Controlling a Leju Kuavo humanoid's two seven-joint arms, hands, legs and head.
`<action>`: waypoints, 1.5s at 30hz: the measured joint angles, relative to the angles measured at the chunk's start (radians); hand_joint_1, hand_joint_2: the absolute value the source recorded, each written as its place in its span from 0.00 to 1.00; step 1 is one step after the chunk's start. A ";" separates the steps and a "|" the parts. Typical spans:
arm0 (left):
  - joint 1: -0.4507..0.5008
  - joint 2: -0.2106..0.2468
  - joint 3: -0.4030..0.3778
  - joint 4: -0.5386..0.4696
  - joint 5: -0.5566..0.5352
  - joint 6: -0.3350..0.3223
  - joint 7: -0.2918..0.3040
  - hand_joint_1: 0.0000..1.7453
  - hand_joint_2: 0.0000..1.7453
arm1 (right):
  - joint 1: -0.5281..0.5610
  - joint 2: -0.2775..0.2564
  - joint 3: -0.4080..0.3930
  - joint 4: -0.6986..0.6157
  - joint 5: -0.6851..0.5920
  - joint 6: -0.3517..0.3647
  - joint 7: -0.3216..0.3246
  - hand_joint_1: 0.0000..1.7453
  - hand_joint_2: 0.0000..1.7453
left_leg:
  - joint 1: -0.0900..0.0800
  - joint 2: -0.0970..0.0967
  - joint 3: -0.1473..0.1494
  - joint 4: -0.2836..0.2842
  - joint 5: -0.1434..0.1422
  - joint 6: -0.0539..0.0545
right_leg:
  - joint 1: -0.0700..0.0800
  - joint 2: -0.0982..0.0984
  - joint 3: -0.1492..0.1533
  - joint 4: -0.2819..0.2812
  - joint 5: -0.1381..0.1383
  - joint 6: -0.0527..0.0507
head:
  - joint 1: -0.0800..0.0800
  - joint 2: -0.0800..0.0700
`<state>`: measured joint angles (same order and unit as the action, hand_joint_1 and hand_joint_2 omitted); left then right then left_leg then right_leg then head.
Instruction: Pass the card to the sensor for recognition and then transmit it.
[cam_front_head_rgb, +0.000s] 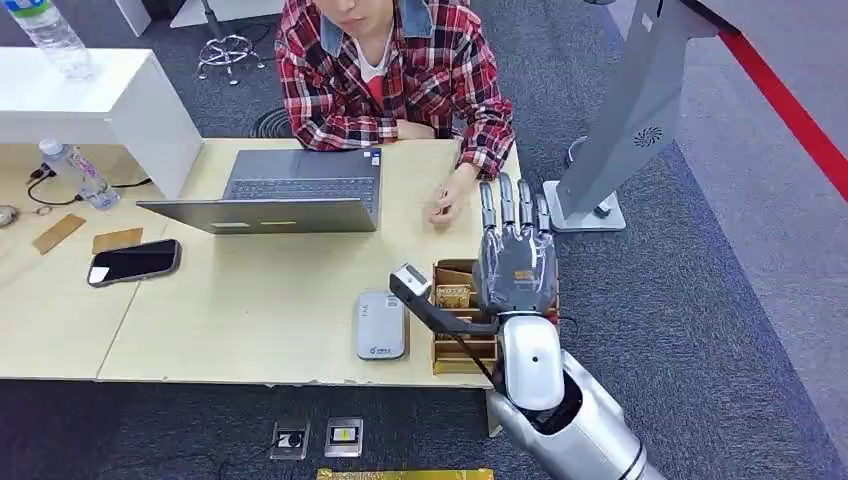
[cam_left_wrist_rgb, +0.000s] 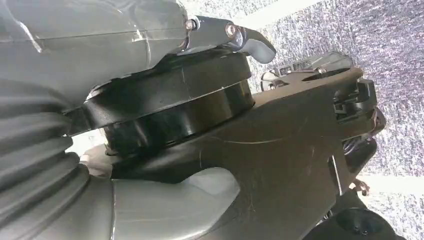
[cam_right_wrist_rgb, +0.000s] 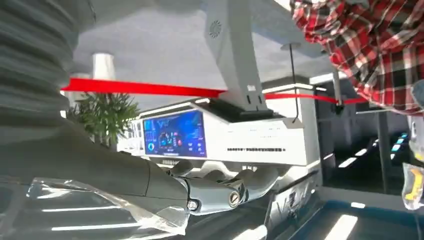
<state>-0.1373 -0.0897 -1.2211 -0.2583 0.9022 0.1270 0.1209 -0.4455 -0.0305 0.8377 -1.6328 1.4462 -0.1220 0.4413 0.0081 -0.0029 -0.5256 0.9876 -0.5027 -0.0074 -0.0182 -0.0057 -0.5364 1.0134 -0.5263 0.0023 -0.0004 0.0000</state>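
My right hand (cam_front_head_rgb: 515, 255) hovers flat over a wooden card box (cam_front_head_rgb: 455, 350) at the table's right front corner, fingers stretched toward the person and wrist camera out to the left. Brown cards (cam_front_head_rgb: 452, 293) stand in the box, partly hidden under the palm. Nothing is between its fingers; the right wrist view shows the index finger held straight and bare. The grey card sensor (cam_front_head_rgb: 381, 325) lies flat on the table just left of the box. My left hand (cam_left_wrist_rgb: 240, 37) hangs beside my body, with the thumb and a finger visible.
A person in a plaid shirt (cam_front_head_rgb: 400, 70) sits across the table, one hand (cam_front_head_rgb: 447, 200) resting near my fingertips. An open laptop (cam_front_head_rgb: 290, 190), a phone (cam_front_head_rgb: 133, 262) and a bottle (cam_front_head_rgb: 78, 172) lie to the left. A white stand (cam_front_head_rgb: 620, 120) rises right of the table.
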 joint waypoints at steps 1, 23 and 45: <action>0.000 0.000 0.000 0.000 0.000 0.001 0.000 0.00 1.00 | 0.007 -0.007 0.000 -0.015 0.007 0.008 0.003 1.00 1.00 | 0.000 0.000 0.000 0.000 0.000 0.000 | 0.000 0.000 0.000 0.000 0.000 0.000 | 0.000 0.000; 0.000 0.000 0.000 0.000 0.000 0.002 -0.001 0.00 1.00 | 0.064 -0.070 -0.063 0.007 -0.091 0.021 0.015 0.65 1.00 | 0.000 0.000 -0.001 0.000 0.000 0.000 | 0.000 0.000 0.000 0.000 0.000 0.000 | 0.000 0.000; 0.000 0.000 0.000 0.000 0.000 0.003 -0.001 0.00 1.00 | 0.074 -0.074 -0.100 0.154 -0.124 -0.001 0.010 0.57 1.00 | 0.000 0.000 0.000 0.000 0.000 0.000 | 0.000 0.000 0.000 0.000 0.000 0.000 | 0.000 0.000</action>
<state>-0.1370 -0.0900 -1.2207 -0.2583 0.9022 0.1297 0.1202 -0.3715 -0.1041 0.7374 -1.4790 1.3226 -0.1232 0.4517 0.0081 -0.0026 -0.5261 0.9876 -0.5027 -0.0074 -0.0182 -0.0059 -0.5363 1.0134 -0.5263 0.0023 -0.0004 0.0000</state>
